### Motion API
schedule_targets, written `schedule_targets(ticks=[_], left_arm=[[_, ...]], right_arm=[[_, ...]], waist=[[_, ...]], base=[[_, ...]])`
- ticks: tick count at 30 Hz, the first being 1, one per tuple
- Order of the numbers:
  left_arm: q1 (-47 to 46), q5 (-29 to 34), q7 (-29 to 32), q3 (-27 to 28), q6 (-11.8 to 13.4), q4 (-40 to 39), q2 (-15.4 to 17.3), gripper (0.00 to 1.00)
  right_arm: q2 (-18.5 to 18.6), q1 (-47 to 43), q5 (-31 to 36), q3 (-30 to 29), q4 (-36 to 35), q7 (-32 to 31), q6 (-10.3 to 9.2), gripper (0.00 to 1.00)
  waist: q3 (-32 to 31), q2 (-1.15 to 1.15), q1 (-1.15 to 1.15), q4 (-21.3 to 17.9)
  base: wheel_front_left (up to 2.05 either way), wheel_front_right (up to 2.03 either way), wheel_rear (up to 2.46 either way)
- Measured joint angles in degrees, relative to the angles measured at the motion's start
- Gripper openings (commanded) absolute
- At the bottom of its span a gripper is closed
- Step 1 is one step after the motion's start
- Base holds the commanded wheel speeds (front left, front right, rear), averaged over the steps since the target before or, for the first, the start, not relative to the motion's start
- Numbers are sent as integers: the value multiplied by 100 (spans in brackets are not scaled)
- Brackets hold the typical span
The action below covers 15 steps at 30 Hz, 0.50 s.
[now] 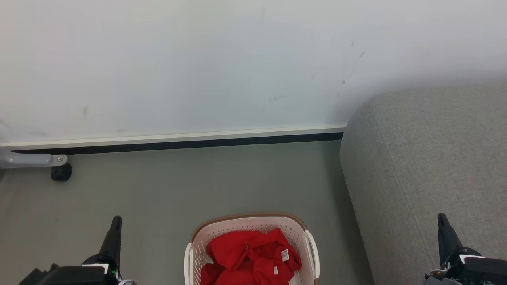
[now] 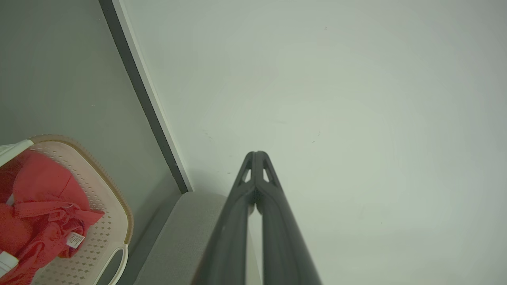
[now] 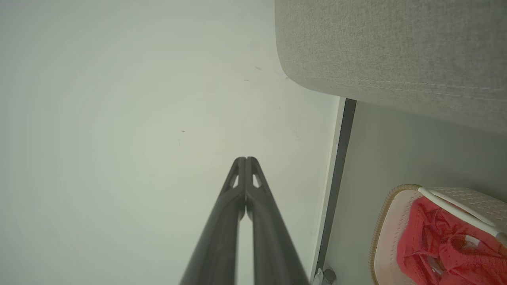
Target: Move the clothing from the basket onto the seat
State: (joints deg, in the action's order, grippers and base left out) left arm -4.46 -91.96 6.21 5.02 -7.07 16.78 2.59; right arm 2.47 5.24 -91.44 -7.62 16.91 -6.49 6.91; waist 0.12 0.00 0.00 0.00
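Crumpled red clothing fills perforated cream basket beside textured grey seat.

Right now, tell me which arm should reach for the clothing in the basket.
Probably left. The left gripper sits nearer the basket holding the clothing; the right gripper hangs farther off, by the seat. Both are shut, holding nothing.
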Motion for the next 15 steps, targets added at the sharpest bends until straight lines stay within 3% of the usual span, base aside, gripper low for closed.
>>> schedule_targets(ticks=[1,2,3,4,15], left_arm=[[0,0,0,0,0,0,0,0],[0,0,0,0,0,0,0,100],[19,0,-1,-5,3,32,-3,0],[54,0,-1,-11,8,91,-13,100],[230,0,-35,-1,9,188,-51,100]], right_arm=[[0,0,0,0,0,0,0,0],[0,0,0,0,0,0,0,100],[-8,-15,3,5,36,0,-1,0],[-24,-47,3,10,90,0,-4,100],[-89,-216,3,242,159,160,-35,100]], waist=[[0,0,0,0],[0,0,0,0],[0,0,0,0],[0,0,0,0],[0,0,0,1]], base=[[0,0,0],[0,0,0],[0,0,0],[0,0,0],[0,0,0]])
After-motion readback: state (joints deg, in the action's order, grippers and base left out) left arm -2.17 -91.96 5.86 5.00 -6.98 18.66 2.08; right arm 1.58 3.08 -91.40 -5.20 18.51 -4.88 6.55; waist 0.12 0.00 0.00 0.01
